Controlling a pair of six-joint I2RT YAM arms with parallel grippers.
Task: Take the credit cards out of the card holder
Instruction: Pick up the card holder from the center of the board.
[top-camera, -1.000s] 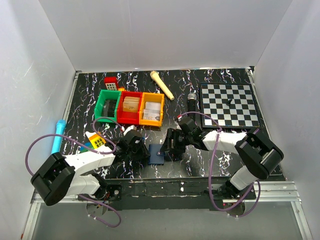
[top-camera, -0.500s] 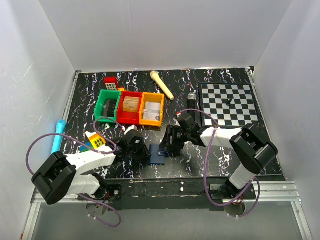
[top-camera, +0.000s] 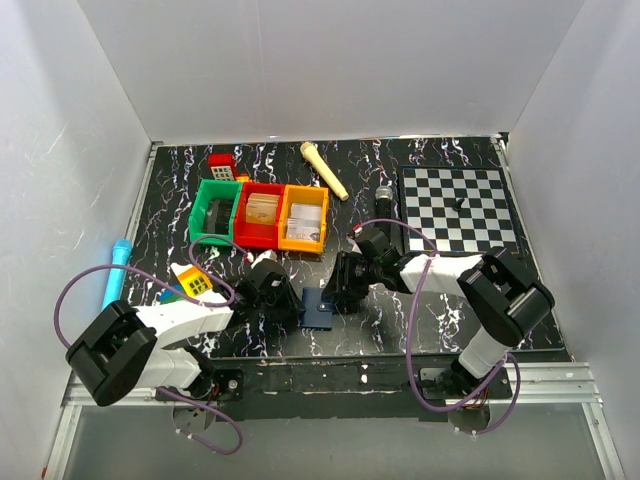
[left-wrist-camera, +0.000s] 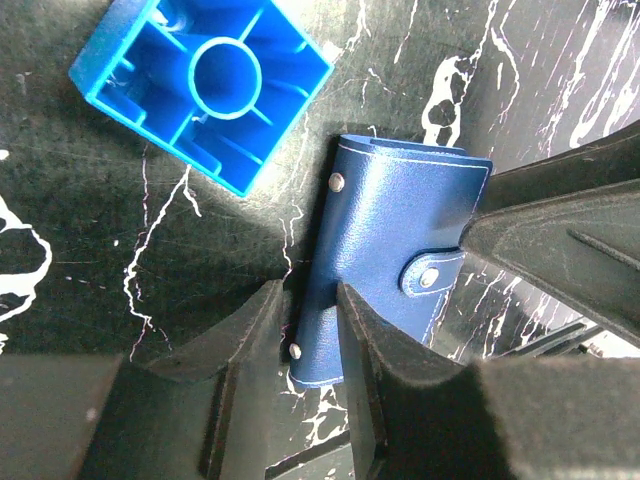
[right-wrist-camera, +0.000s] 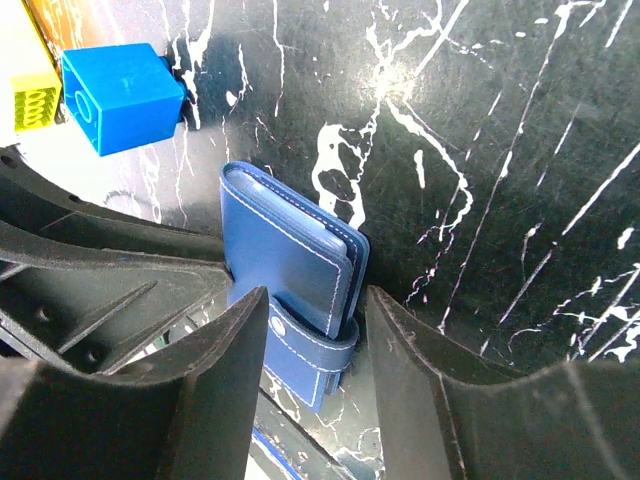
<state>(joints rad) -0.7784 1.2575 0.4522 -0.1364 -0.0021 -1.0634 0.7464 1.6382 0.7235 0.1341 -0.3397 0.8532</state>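
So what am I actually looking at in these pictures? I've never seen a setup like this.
These are two robot arms bolted to a black marbled table. One picture looks down from above; the other two come from a small camera on each wrist. The closed blue card holder lies between the arms. The left hand is still partly open astride one edge; the right hand straddles its snap-tab end, though I can't tell if it grips yet. Also there: coloured bins, a chessboard and a blue toy block.
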